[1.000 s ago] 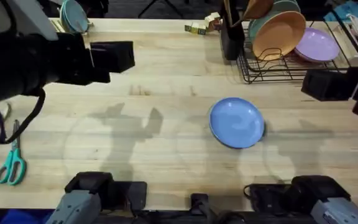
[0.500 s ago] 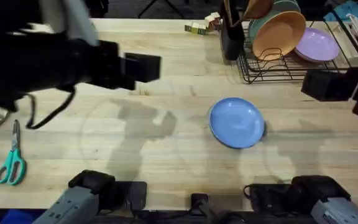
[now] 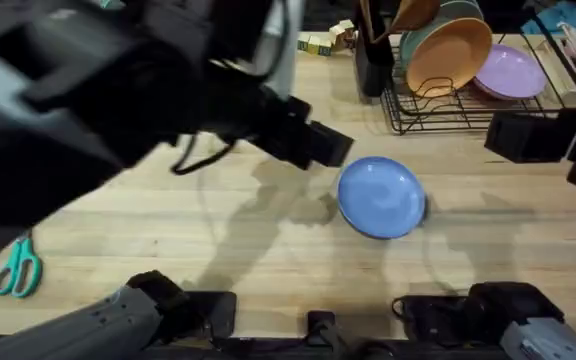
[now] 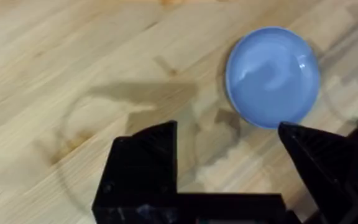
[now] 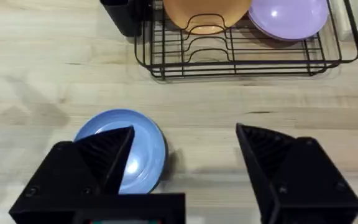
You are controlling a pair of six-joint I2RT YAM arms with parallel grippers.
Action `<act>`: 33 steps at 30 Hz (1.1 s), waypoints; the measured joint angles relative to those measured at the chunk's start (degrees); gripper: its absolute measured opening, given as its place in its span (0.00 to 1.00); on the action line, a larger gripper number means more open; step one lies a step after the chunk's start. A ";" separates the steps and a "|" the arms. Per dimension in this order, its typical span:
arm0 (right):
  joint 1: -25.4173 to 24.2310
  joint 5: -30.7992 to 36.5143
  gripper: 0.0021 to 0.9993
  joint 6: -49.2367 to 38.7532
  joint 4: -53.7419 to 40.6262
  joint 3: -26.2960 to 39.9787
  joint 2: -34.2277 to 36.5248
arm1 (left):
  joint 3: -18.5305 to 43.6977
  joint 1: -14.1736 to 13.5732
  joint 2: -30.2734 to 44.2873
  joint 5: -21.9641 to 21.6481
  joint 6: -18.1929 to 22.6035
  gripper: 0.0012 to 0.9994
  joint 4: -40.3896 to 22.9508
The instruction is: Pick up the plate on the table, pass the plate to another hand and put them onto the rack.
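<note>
plate flat on surface | my left end effector apart above it | my right end effector apart | rack beyond

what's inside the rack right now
An orange bowl and a lilac plate stand in the rack. A teal dish sits behind the bowl, mostly covered. The front slots look empty.

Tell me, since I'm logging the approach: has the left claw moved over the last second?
Yes. The left claw has swung from the table's far-left side toward the middle, and is now just left of the blue plate, which lies unmoved.
</note>
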 joint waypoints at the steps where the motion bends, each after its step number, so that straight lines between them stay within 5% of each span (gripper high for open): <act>1: 0.00 0.00 1.00 0.02 -0.02 0.00 0.00 | 0.00 -0.95 0.97 0.00 -0.39 1.00 0.55; 6: 0.00 0.00 1.00 0.00 -0.01 0.00 0.00 | 0.00 -4.64 6.18 -0.04 -3.72 1.00 2.85; 21: 0.00 0.00 1.00 0.00 -0.28 0.00 0.00 | 0.00 -10.46 16.22 -4.66 -30.22 1.00 10.48; 33: 0.00 0.00 1.00 0.02 -0.30 0.00 0.00 | 0.00 -14.94 22.77 -10.83 -34.75 1.00 11.10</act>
